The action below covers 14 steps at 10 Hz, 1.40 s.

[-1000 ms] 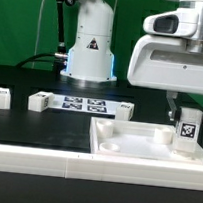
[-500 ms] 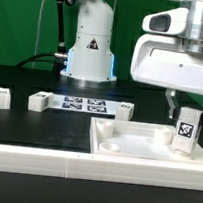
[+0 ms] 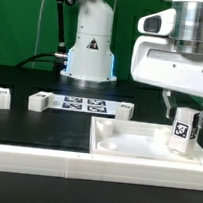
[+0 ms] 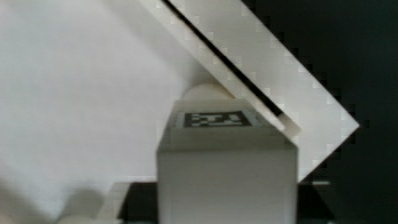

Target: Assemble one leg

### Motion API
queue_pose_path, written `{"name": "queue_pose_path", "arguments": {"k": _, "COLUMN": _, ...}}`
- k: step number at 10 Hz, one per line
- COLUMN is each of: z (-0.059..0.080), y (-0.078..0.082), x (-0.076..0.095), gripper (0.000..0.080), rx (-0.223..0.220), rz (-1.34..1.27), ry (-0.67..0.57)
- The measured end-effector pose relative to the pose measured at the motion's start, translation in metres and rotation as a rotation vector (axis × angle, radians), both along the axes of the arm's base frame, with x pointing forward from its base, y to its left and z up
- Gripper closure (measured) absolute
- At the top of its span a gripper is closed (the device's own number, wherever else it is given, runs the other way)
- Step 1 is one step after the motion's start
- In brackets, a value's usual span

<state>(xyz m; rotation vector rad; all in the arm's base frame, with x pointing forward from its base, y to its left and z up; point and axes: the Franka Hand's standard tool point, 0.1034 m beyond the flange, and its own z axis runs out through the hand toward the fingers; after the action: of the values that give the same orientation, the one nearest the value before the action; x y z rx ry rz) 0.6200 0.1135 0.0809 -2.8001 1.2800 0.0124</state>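
Arm's gripper (image 3: 185, 112) clamped on the leg (image 3: 182, 132), which stands leaning slightly in the panel's hole at its 3 o'clock corner; I'd let go and turn back for another screwing turn.

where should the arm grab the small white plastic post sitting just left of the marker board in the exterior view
Likely grip the small white plastic post by its two flat opposite sides, coming straight down from above: it sits low on the black table, space free both sides.
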Motion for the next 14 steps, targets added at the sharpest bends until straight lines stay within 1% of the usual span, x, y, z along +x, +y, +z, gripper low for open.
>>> {"name": "queue_pose_path", "arguments": {"k": 1, "z": 0.0, "y": 0.002, "x": -0.001, "gripper": 0.0494, "rx": 0.004, "rz": -0.037, "ry": 0.003}}
{"name": "queue_pose_path", "arguments": {"k": 2, "z": 0.0, "y": 0.003, "x": -0.001, "gripper": 0.0494, "rx": 0.004, "rz": -0.007, "ry": 0.001}}
{"name": "queue_pose_path", "arguments": {"k": 3, "z": 0.0, "y": 0.003, "x": -0.001, "gripper": 0.032, "rx": 0.004, "rz": 0.022, "ry": 0.0}}
{"name": "queue_pose_path", "arguments": {"k": 4, "z": 0.0, "y": 0.007, "x": -0.002, "gripper": 0.0188, "rx": 0.005, "rz": 0.05, "ry": 0.005}}
{"name": "queue_pose_path", "arguments": {"k": 5, "z": 0.0, "y": 0.01, "x": -0.004, "gripper": 0.0188, "rx": 0.002, "rz": 0.119, "ry": 0.011}}
{"name": "queue_pose_path", "arguments": {"k": 6, "z": 0.0, "y": 0.013, "x": -0.005, "gripper": 0.0162, "rx": -0.001, "rz": 0.239, "ry": 0.004}}
{"name": "queue_pose_path", "arguments": {"k": 7, "z": 0.0, "y": 0.019, "x": -0.006, "gripper": 0.0152, "rx": -0.002, "rz": 0.323, "ry": 0.0}}
{"name": "queue_pose_path", "arguments": {"k": 10, "z": -0.001, "y": 0.028, "x": -0.009, "gripper": 0.0151, "rx": -0.019, "rz": 0.701, "ry": -0.02}}
{"name": "queue_pose_path", "arguments": {"k": 11, "z": -0.002, "y": 0.028, "x": -0.01, "gripper": 0.0151, "rx": -0.019, "rz": 0.807, "ry": -0.024}}
{"name": "queue_pose_path", "arguments": {"k": 14, "z": -0.003, "y": 0.019, "x": -0.009, "gripper": 0.0151, "rx": -0.022, "rz": 1.019, "ry": -0.034}}
